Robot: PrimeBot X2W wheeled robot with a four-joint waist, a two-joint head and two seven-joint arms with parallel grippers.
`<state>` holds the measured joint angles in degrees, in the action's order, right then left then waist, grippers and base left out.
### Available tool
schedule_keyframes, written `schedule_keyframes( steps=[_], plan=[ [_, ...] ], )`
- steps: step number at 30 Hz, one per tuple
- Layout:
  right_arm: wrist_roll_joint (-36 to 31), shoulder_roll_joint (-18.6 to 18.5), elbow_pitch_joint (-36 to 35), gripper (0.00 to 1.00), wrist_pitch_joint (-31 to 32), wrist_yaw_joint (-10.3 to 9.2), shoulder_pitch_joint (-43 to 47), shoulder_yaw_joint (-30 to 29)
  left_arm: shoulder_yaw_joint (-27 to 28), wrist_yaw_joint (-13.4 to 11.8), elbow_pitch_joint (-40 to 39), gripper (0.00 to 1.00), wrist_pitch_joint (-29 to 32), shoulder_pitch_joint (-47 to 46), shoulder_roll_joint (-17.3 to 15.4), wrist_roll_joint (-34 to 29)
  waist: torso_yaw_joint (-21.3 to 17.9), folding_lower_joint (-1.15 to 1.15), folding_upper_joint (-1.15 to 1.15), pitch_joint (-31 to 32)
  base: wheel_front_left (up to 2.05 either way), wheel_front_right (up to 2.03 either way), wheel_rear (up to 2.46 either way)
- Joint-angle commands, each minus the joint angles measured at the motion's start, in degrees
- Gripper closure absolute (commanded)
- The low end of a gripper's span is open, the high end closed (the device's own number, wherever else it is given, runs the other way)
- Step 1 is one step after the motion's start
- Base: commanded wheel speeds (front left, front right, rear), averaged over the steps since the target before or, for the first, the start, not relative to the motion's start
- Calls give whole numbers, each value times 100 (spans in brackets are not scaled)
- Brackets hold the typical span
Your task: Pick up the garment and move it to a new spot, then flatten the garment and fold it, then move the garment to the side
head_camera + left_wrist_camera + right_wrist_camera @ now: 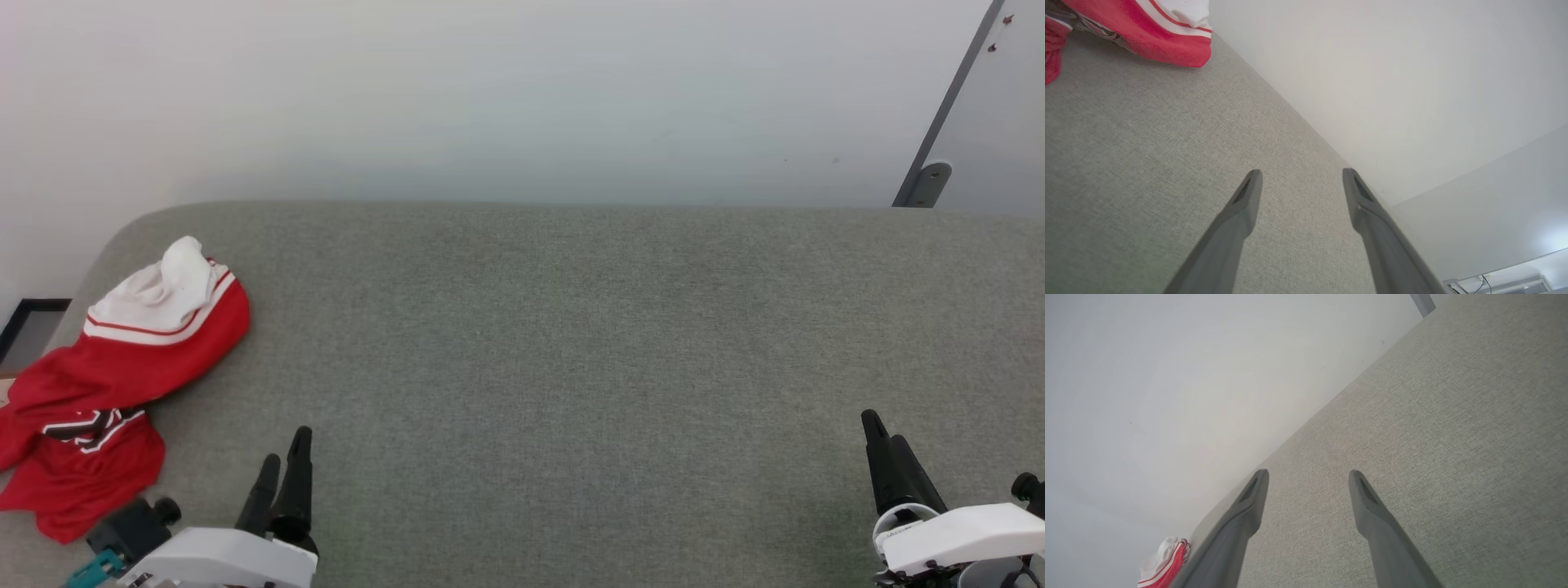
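Nearest you, your left end effector [1301, 173] is hovering over the grey bench [571, 327] at the lower left, with its two fingers spread wide and gripping nothing. Your right end effector [1308, 473] is hanging at the lower right, equally wide open and empty. The garment [122, 359] is lying crumpled at the bench's left end, just left of your left end effector. Its white sleeve is pointing toward the pale wall [490, 98] behind.

The left gripper [287, 445] and right gripper [883, 429] each have two long, tapering dark fingers [299, 474] on a glossy white wrist shell [220, 559]. Just beside the left shell sit a black knobbed block [131, 529] and a teal clip [86, 570].
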<state>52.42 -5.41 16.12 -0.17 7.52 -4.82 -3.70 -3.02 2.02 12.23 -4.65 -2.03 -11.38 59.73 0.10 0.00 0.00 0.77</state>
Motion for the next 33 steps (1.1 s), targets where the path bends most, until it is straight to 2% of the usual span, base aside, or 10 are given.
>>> schedule_keyframes(
  steps=[1, 15, 25, 33],
  plan=[
    [-145, -14, -94, 0, -23, -2, -60, -34, 11, -22, -97, 0, -50, -98, -65, -161, 0, 0, 0, 2, 0, 0, 0],
    [-1193, -15, -300, 0, -87, -3, 52, -103, 215, 274, -192, 0, -289, 80, 24, -1387, -19, 0, 0, 43, 0, 0, 0],
    [-1744, -18, -427, 0, -154, -3, 140, -204, 269, 472, -228, 0, -442, 146, 66, -1987, -8, 0, 0, 61, 0, 0, 0],
    [-2131, -1, -524, 0, -202, -4, 197, -207, 226, 521, -275, 0, -555, 189, 43, -2359, 0, 0, 0, 80, 0, 0, 0]
  ],
)
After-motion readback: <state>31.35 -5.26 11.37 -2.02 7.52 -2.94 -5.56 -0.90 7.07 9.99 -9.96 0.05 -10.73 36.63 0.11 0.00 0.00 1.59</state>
